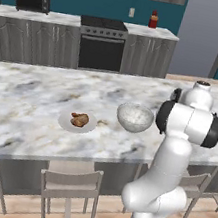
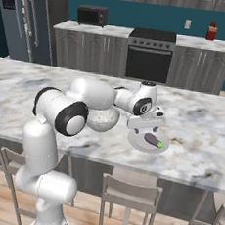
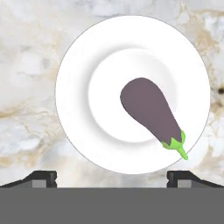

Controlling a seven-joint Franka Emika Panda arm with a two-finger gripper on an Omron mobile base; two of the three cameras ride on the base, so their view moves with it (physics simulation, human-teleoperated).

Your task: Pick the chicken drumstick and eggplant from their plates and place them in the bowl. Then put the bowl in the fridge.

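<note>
Purple eggplant (image 3: 151,111) is sitting on its white plate (image 3: 83,65), lying diagonally with the fat end near the plate's centre and the green stem pointing toward about 4 o'clock in the hand view. The tool (image 2: 147,122) is hovering right above that plate with its tips spread wide apart and nothing between them, so I'm guessing it's lining up for a straight-down grab; it'll probably need to straddle the eggplant across its narrow width, since the thing is long and smooth and could roll or squirt out otherwise. The chicken drumstick (image 1: 79,119) is resting on the other plate (image 1: 66,122), off at roughly 9 o'clock from the bowl (image 1: 135,117) in the left base view, and the bowl is sitting between the two plates looking empty, which makes sense since both foods have a short hop into it. So I'm reading this as neither item being in the bowl yet. Everything is sitting on a marble-look table (image 1: 21,100), white with grey and tan veining, with stools tucked under its near edge. Behind it there's a teal wall, grey cabinets, a black oven (image 2: 149,63), a microwave (image 2: 92,15), and the dark fridge (image 2: 23,19) off at 10 o'clock in the right base view.
</note>
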